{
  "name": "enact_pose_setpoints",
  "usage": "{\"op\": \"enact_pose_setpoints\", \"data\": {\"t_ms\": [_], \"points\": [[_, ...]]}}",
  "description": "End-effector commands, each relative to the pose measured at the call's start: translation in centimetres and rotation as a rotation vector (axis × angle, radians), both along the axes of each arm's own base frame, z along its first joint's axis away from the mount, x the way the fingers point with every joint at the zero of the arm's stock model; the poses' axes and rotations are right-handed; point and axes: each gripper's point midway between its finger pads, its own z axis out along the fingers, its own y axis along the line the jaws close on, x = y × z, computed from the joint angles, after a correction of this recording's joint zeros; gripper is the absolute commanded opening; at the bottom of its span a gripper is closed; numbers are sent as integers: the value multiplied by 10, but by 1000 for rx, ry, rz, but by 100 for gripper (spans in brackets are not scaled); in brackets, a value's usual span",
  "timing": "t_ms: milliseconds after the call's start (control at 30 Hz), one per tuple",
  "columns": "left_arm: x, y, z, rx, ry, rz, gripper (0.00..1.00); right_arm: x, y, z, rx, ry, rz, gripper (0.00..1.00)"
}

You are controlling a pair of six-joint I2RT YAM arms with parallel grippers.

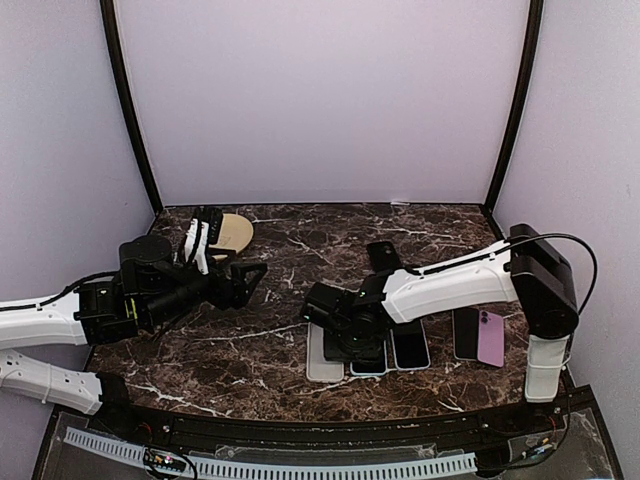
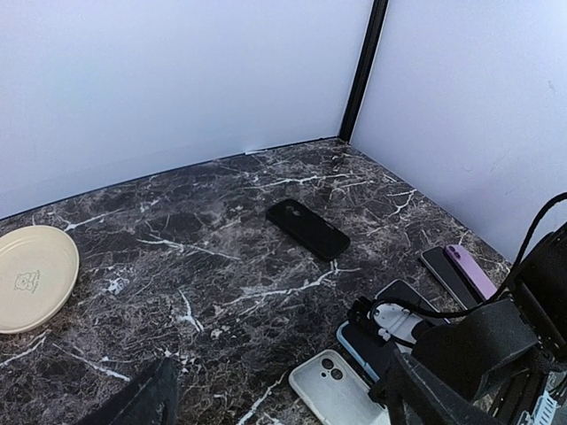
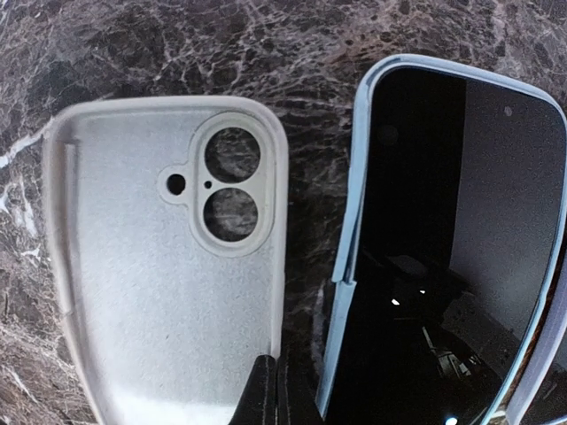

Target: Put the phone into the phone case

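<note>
Your L arm reaches fwd from the left side, wrist approx level. L gripper is held aloft w/ jaws spread wide. Your R arm stretches across toward centre. R gripper points down, fingertips pressed together.

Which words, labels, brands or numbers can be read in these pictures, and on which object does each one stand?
No text can be read in any view.
On the beige plate: a small printed mark near its centre, too small to read.
On the white phone case and the blue-edged phone: no lettering shows.
</note>
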Motion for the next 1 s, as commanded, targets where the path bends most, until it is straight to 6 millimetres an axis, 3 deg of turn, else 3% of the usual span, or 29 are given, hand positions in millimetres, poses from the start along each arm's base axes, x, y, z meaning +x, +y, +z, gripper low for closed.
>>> {"op": "enact_pose_setpoints", "data": {"t_ms": [0,167,233,367,467,533,600,833,967], "points": [[-1,3,0,0,-7,-2,83,-3,-1,1,-10,-2,-8,0],[0,3,1,0,-7,1,83,2,3,8,-24,-29,33,4],[0,3,1,4,-7,0,83,6,3,22,-28,-61,54,20],[1,3,0,16,-8,4,83,22,6,72,0,-175,124,48],[2,2,0,18,-6,7,83,36,-8,103,-8,-222,176,69],[2,2,-1,19,-4,6,83,47,-37,106,-34,-196,157,89],[2,2,-1,20,-3,8,83,58,-81,91,-65,-112,87,98],[2,7,-4,37,-1,21,83,66,-222,56,-127,48,-168,98],[2,8,-5,44,-3,24,83,65,-284,45,-126,88,-305,98]]}}
